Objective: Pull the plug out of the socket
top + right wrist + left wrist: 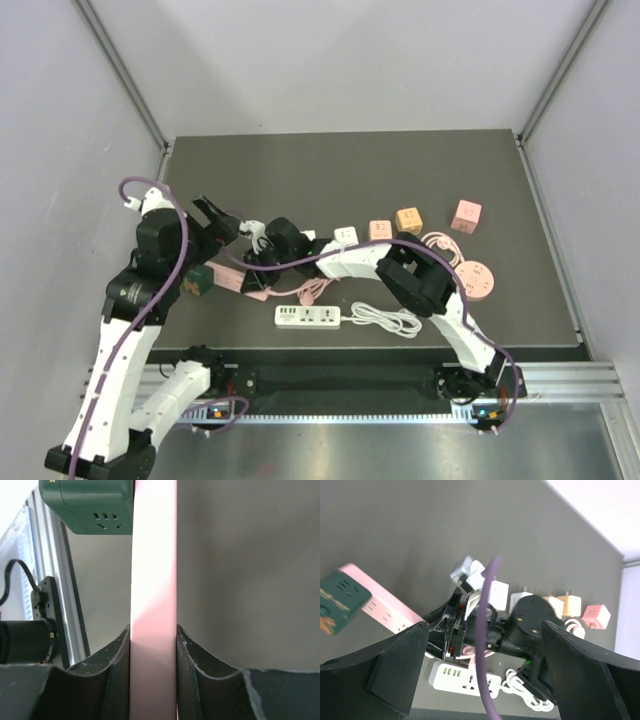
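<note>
Stretching across both of my arms' reach, the dark tabletop [340,170] carries everything here. Near its front edge lies a white power strip [308,317], with its white cable [385,320] coiled just beside its right end.

Behind that, toward the left, lies the pink power strip [240,283], set at a slant. My right claw [153,630] is clenched on it: in the right wrist view the pink bar runs straight up between my two fingers [115,650], and both inner faces press against its long sides.

My left claw [484,625] is released, its fingers spread wide, and it hangs above the tabletop just behind the left end of the pink strip, touching nothing.

The green plug [198,281], a blocky dark green adapter, sits at the far left end of the pink strip. It lies flush against the strip's face with no gap that I can see, so it is not yet pulled off. It is well clear of my right claw's grip, which is further along the strip.

Smallest of all, a row of small cube adapters [409,220], white, pink and orange, stands toward the right of the tabletop, with round pink pieces [474,279] in front of them.
</note>
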Available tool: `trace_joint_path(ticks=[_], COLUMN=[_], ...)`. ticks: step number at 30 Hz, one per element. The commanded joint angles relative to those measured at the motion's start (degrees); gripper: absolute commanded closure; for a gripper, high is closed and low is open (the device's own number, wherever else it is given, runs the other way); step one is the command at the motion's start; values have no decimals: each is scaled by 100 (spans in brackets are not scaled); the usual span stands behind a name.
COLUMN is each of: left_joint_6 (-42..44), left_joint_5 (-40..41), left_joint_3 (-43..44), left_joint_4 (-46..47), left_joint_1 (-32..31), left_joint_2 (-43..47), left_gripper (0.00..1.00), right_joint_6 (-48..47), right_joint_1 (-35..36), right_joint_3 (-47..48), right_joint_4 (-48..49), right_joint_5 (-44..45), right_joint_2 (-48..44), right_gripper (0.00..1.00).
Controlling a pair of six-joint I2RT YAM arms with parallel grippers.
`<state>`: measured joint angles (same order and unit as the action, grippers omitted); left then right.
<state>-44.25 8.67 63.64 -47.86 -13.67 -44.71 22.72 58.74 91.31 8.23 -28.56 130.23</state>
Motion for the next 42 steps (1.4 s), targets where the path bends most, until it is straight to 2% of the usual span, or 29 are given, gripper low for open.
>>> trace_joint_path(ticks=[1, 2, 3, 6, 9, 13, 14, 19, 22, 28, 42], left_joint_6=[268, 198, 128, -145, -426, -917, -971, -980, -1033, -1226, -1595], left_joint_5=[283, 494, 1096, 2152, 2744, 2965, 2957, 2177, 1973, 1893, 1840], left_joint_3=[525, 588, 676, 861, 852, 835, 843, 616, 343, -123, -563], left_joint_4=[234, -80, -258, -872, -1373, -1962, -2060, -1790, -1683, -1701, -1736], left_joint_1=[31, 31, 31, 31, 22, 22, 22, 22, 22, 22, 23], left_joint_2=[331, 401, 428, 665, 876, 745, 596, 253, 138, 216, 498], left_gripper=[2, 2, 2, 2, 2, 2, 2, 2, 2, 2, 2], right_joint_6=[-189, -137, -110, 144, 241, 749, 821, 944, 1173, 1542, 1788], right_joint_1=[6, 15, -3, -99, -187, -319, -354, -390, -390, -434, -442], right_joint_3=[361, 335, 274, 81, -147, -596, -684, -1027, -1141, -1379, -1695], right_joint_4=[258, 345, 407, 758, 1031, 1864, 2223, 2797, 3200, 3808, 4327], right_joint_5=[8, -44, -97, -361, -501, -992, -1081, -1310, -1468, -1662, -1583], right_joint_2=[-147, -147, -156, -200, -340, -577, -604, -763, -798, -964, -1193], right_gripper=[100, 100, 100, 100, 100, 100, 100, 100, 100, 100, 100])
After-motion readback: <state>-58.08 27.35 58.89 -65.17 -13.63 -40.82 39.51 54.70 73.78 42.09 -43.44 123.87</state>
